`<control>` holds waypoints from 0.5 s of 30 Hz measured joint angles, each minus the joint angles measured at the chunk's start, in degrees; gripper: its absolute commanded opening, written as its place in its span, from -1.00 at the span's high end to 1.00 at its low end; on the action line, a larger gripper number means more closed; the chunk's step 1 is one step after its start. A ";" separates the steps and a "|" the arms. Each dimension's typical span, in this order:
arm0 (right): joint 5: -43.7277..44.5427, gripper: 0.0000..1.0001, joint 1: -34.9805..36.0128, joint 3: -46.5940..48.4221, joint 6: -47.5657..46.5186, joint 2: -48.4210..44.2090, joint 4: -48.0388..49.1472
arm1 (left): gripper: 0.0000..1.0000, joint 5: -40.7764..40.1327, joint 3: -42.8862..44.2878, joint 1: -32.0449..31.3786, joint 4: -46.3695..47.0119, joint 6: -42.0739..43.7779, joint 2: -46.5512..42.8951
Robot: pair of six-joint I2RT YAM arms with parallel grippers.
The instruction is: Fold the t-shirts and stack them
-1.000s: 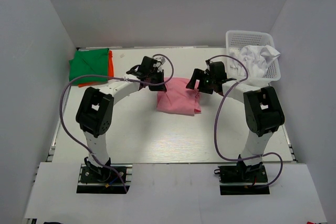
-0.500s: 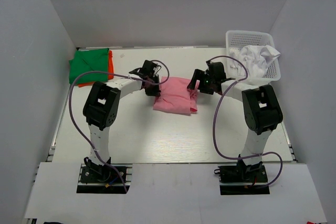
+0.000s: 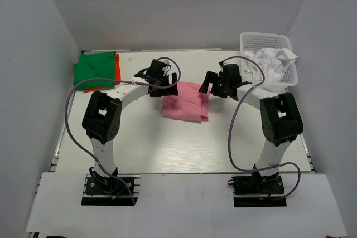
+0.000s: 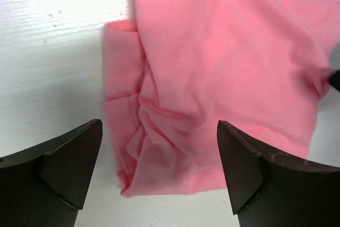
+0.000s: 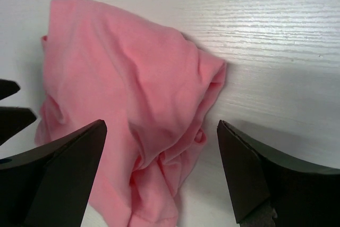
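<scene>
A white basket (image 3: 266,42) is seen at the far right of the tabletop (image 3: 167,143). A crumpled white cloth (image 3: 274,59) is piled in it, and it cannot be told if it is one piece or more. At the far left, a folded green shirt (image 3: 95,69) is laid on an orange shirt (image 3: 117,72). Only a thin strip of the orange one is shown.

The pink t-shirt (image 3: 184,104) is laid in the middle of the tabletop, roughly folded and wrinkled, between the two arms. The left fingers (image 4: 64,168) are spread wide over its left edge, and nothing is pinched by them. The right fingers (image 5: 249,174) are spread wide too, over its right edge, with nothing held.

From above, both side edges of the pink t-shirt are partly hidden by the arms. In the right wrist view, some dark tips (image 5: 13,118) are cut off at the left edge.
</scene>
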 measured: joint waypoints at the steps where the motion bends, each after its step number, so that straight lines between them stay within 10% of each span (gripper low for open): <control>1: -0.11 -0.81 0.00 -0.04 -0.04 -0.66 0.00 | -0.98 -0.33 0.15 0.04 -0.04 0.39 -0.02; 12: -0.63 -0.81 -0.02 -4.68 -1.33 -9.94 0.37 | -0.98 1.55 6.51 0.20 -0.46 7.26 9.40; 15: -0.39 -0.81 -0.02 -5.84 -1.49 -11.10 0.42 | -0.62 4.11 8.79 0.09 0.15 8.22 10.80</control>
